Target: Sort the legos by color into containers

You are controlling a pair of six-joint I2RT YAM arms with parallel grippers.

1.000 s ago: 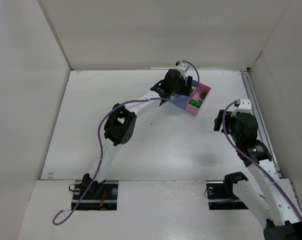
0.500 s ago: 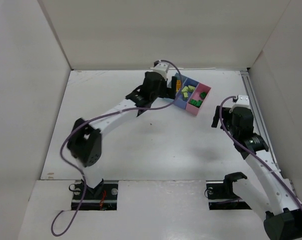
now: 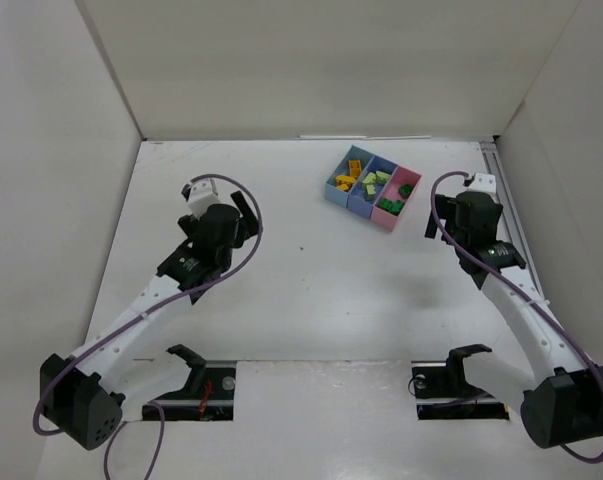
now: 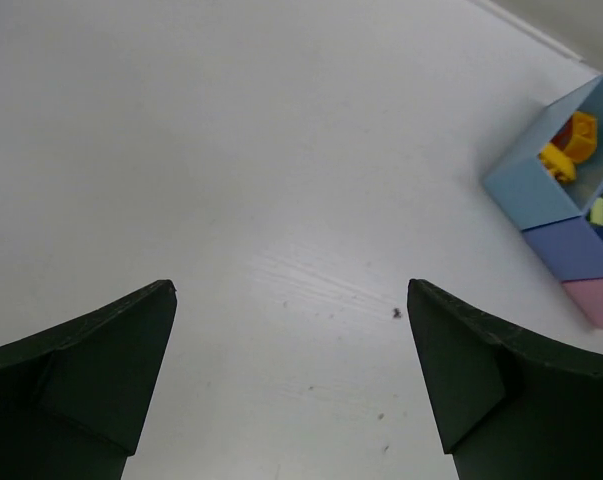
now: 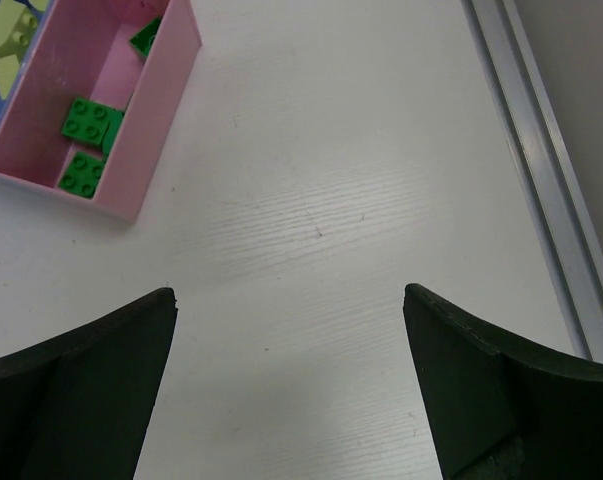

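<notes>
sitting near the table's (image 3: 311, 300) far edge, right of centre, the three joined containers (image 3: 360, 206) hold yellow-orange legos (image 3: 348, 178) in the light blue bin (image 4: 536, 180), lime legos (image 3: 374, 181) in the darker blue bin (image 4: 576, 250), dark green legos (image 3: 397, 196) in the pink bin (image 5: 166, 100). right gripper (image 5: 289, 295) hovers near the pink bin, left gripper (image 4: 291, 300) well apart; both spread wide, empty.

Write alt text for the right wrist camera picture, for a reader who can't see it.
The open, empty right hand hangs over a white table, its two dark fingers at the bottom corners. At upper left, a pink bin holds green legos; a metal rail runs down the right side.
</notes>
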